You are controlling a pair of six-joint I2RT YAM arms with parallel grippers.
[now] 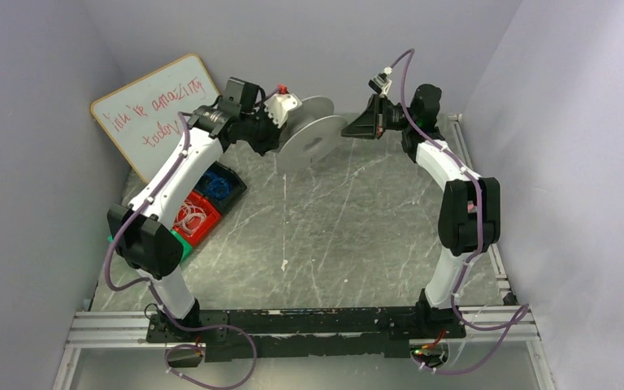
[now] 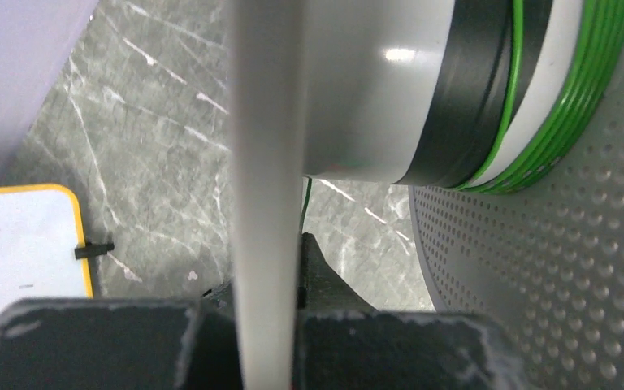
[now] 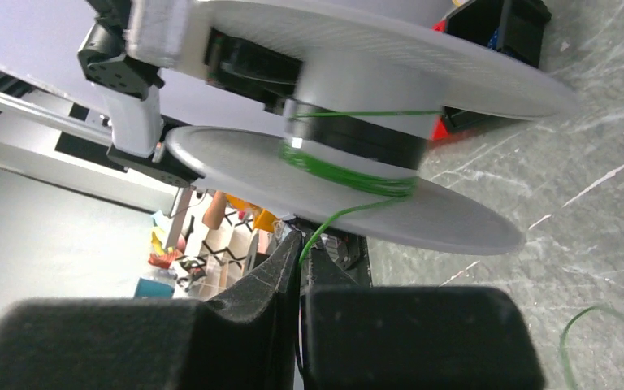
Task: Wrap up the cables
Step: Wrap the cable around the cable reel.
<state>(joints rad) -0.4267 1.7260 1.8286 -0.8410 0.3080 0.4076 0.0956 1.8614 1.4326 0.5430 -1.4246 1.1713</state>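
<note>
Marble table (image 1: 333, 236), its edges cut off. Grey spool (image 1: 309, 134) raised, one flange clenched in left gripper (image 2: 266, 252). Right gripper (image 3: 301, 253) pinches the cables (image 3: 349, 180), wound blurred on the spool; the fingertips are hard to make out.

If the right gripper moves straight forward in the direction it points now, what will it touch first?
Most likely the nearer flange of the spool, just ahead of the right gripper; the green cable it pinches leads there. Depth is unclear.

both arms reach fwd, l claw (image 2: 266, 276) & r claw (image 3: 302, 252) clamped.
</note>
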